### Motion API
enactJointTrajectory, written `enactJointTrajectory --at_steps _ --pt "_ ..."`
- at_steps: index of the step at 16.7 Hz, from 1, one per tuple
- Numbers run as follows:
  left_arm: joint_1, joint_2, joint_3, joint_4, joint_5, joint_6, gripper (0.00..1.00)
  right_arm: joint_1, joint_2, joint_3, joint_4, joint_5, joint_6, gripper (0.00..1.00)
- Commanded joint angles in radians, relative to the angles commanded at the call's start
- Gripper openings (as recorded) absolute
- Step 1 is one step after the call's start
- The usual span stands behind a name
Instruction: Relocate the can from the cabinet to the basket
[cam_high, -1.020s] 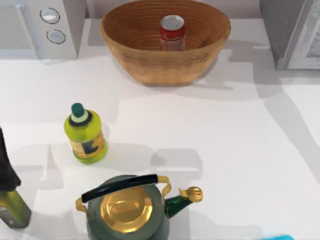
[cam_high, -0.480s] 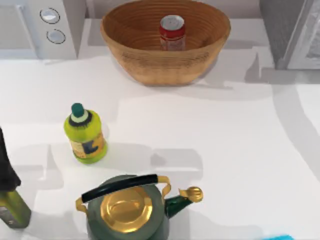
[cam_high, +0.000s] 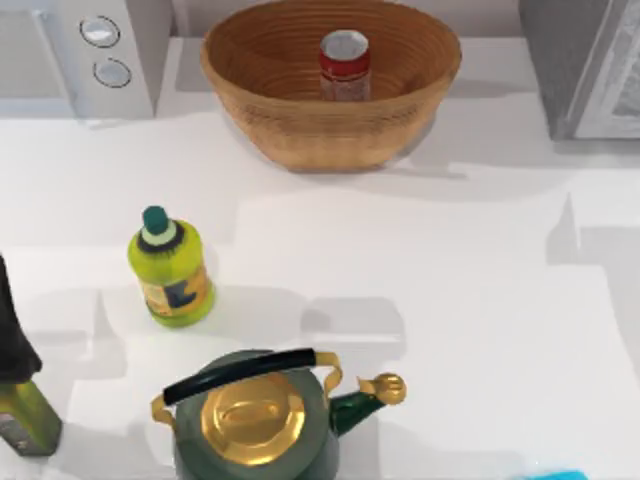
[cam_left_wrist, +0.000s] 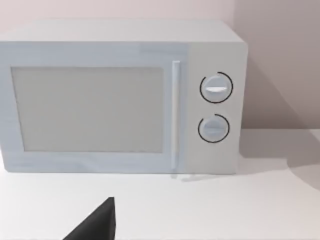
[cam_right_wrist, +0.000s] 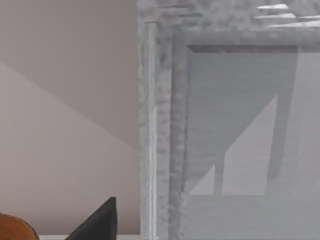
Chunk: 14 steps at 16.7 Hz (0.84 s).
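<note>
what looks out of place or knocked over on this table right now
Nothing stands out. The can stands upright inside the basket, the yellow-green bottle and kettle are upright on the table, and no spill shows.

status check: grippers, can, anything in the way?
Left gripper faces the microwave; right gripper faces the cabinet. Can upright inside the basket, nothing holding it. Bottle and kettle stand apart, toward the near edge.
</note>
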Motion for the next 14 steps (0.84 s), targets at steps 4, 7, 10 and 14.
enactJointTrajectory --at_steps 4,7,10,14 --pt "0.0 0.0 0.0 0.0 0.0 0.0 1.0 -0.066 -0.28 -0.395 0.078 -0.078 0.0 1.0" --pt "0.0 0.0 0.0 0.0 0.0 0.0 1.0 -0.107 -0.459 -0.616 0.127 -0.127 0.0 1.0" --pt "0.0 0.0 0.0 0.0 0.0 0.0 1.0 -0.135 -0.569 -0.752 0.16 -0.161 0.0 1.0" --pt "0.0 0.0 0.0 0.0 0.0 0.0 1.0 -0.144 -0.605 -0.797 0.171 -0.172 0.0 1.0"
